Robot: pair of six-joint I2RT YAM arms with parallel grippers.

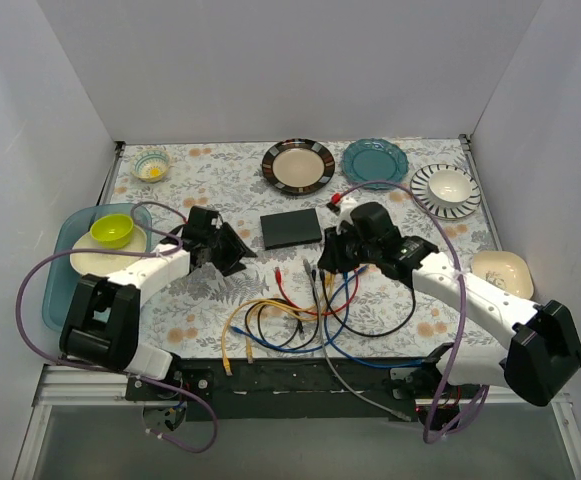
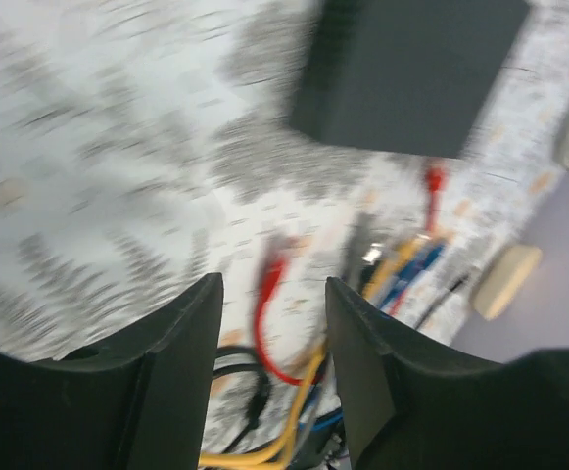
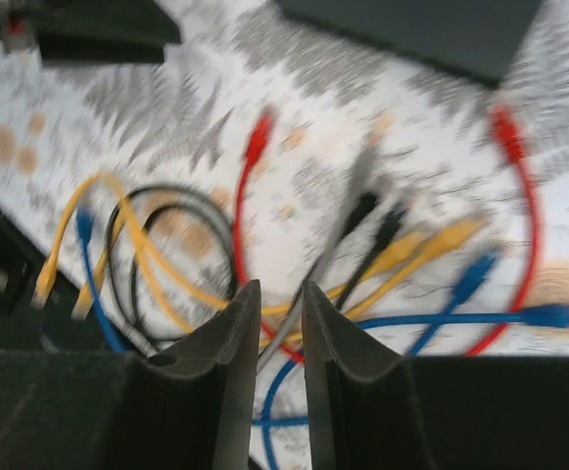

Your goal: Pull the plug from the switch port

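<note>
The black switch point(image 1: 292, 228) lies flat at the table's middle; it also shows in the left wrist view point(image 2: 411, 69) and the right wrist view point(image 3: 421, 29). Several loose cables point(image 1: 290, 310) in red, yellow, blue, black and grey lie in front of it. Their plugs, such as the red plug point(image 1: 278, 271) and the grey plug point(image 1: 310, 268), lie short of its near edge. My left gripper point(image 1: 242, 255) point(image 2: 269, 284) is open and empty, left of the switch. My right gripper point(image 1: 325, 258) point(image 3: 279, 289) hovers over the cables with a narrow gap between its fingers, holding nothing.
A dark-rimmed plate point(image 1: 297, 165), a teal plate point(image 1: 375, 160) and a striped plate with a bowl point(image 1: 446, 188) line the back. A small bowl point(image 1: 152, 165) is at the back left, a cream bowl point(image 1: 500, 270) at the right. A yellow bowl point(image 1: 111, 230) sits on a blue tray point(image 1: 58, 270) at the left.
</note>
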